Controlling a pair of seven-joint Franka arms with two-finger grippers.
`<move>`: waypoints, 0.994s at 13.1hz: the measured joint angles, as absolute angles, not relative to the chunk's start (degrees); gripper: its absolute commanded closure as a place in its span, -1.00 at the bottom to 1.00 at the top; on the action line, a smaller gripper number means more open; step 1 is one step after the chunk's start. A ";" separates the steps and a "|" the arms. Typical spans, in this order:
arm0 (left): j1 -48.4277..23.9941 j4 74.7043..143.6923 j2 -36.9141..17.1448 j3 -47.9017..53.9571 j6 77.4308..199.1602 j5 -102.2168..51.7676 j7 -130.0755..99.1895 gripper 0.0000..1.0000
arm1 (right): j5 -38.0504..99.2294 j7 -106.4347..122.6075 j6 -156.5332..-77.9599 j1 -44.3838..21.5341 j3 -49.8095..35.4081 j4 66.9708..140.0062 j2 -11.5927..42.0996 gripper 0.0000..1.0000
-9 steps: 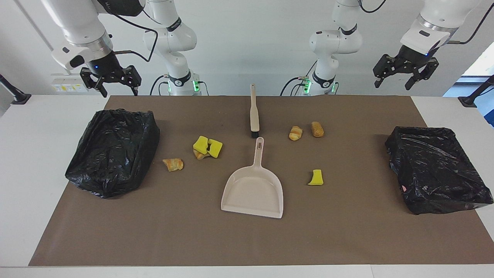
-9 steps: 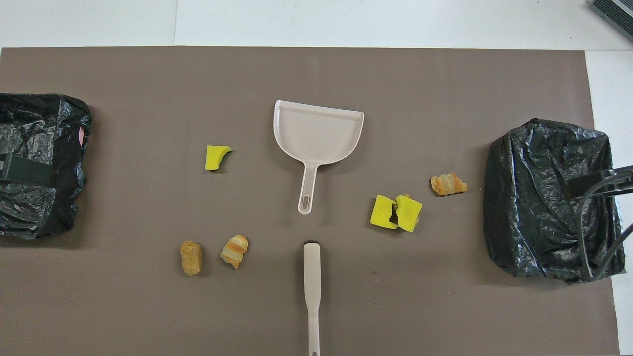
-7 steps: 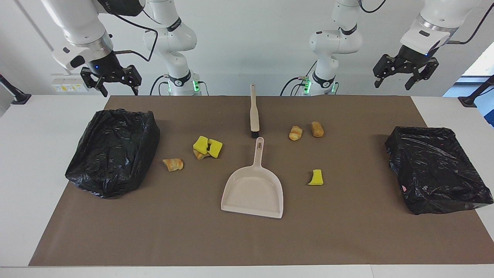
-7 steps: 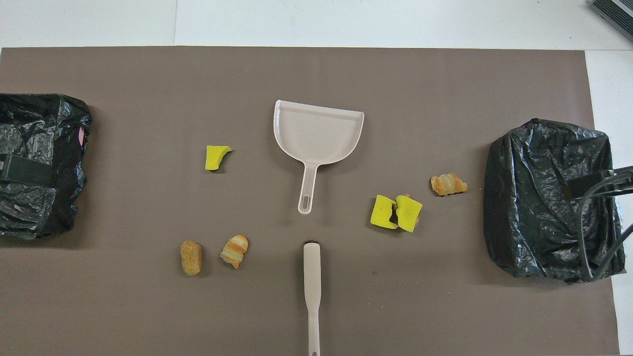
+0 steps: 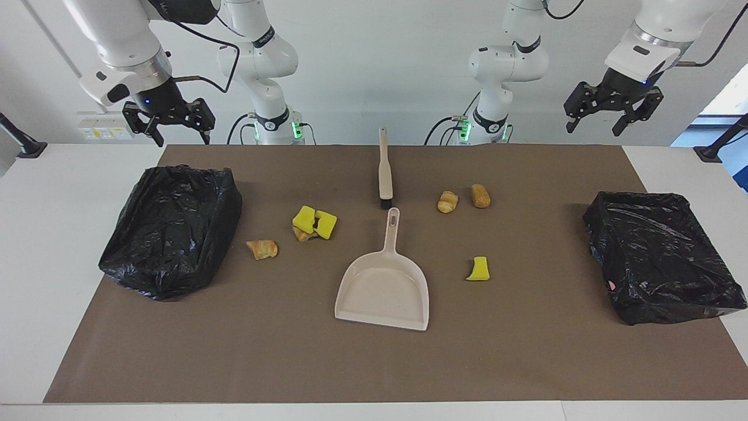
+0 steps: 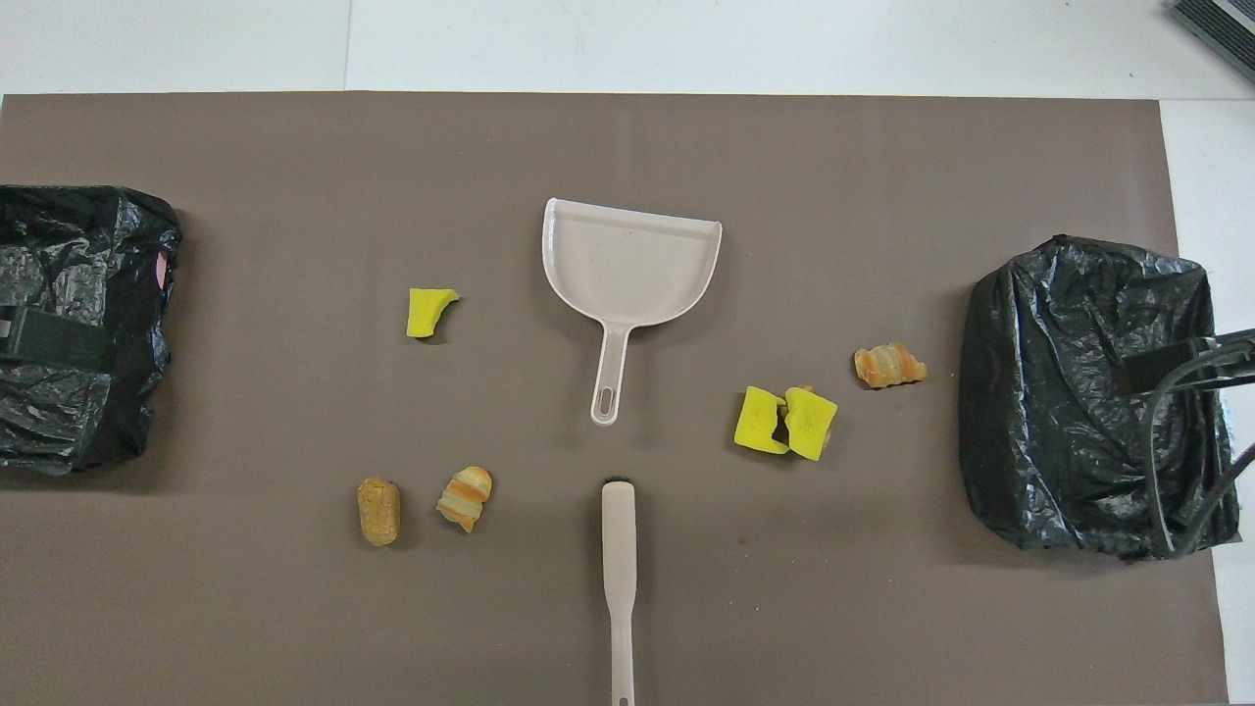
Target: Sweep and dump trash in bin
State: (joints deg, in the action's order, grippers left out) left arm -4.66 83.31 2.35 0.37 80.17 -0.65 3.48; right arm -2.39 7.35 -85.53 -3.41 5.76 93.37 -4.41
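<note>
Right gripper (image 5: 169, 124) spread, empty, raised over a black-bagged bin (image 5: 169, 231); trash chunks (image 5: 314, 223) scattered on the brown mat (image 5: 234, 351) around hand brush (image 5: 384, 169) and dustpan (image 5: 383, 289), between both grippers; left gripper (image 5: 612, 111) likewise spread, empty, raised over the other black-bagged bin.

This is a robotics lab, set up as a test bench rather than a lived-in room. Two white robot arms (image 5: 263, 70) are bolted at the edge of a plain white table (image 5: 64, 175), green status lights glowing at their bases and black cables trailing from them. A brown mat (image 5: 526, 351) covers most of the table as a marked work surface. Above the mat rises a bare white wall (image 5: 380, 58). Beside the mat, toward the right arm's end, a strip of wall sockets (image 5: 102, 131) sits at table height. At each end of the table a black clamp post (image 5: 20, 143) is fixed to the edge.
</note>
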 measured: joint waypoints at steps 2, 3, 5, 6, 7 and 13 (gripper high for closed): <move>-4.66 83.31 2.41 0.49 80.17 -0.65 3.46 -1.00 | -2.38 7.35 -85.53 -3.41 5.76 93.37 -4.41 -1.00; -4.66 83.31 2.43 0.50 80.17 -0.65 3.45 -1.00 | -2.38 7.35 -85.53 -3.41 5.76 93.37 -4.41 -1.00; -4.66 83.31 2.44 0.61 80.17 -0.65 3.45 -1.00 | -2.38 7.35 -85.53 -3.41 5.76 93.38 -4.41 -1.00; -4.66 83.31 2.44 0.76 80.17 -0.66 3.45 -1.00 | -2.38 7.35 -85.53 -3.41 5.76 93.38 -4.41 -1.00; -4.66 83.31 2.44 1.02 80.17 -0.71 3.45 -1.00 | -2.38 7.35 -85.53 -3.41 5.76 93.38 -4.41 -1.00; -4.69 86.42 3.72 6.10 80.67 -0.74 3.36 -1.00 | -2.38 7.35 -85.53 -3.40 5.76 93.38 -4.41 -1.00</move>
State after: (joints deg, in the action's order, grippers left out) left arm -4.69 86.42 3.72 6.10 80.67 -0.74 3.36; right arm -2.38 7.35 -85.53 -3.40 5.76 93.38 -4.41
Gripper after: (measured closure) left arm 0.000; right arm 0.000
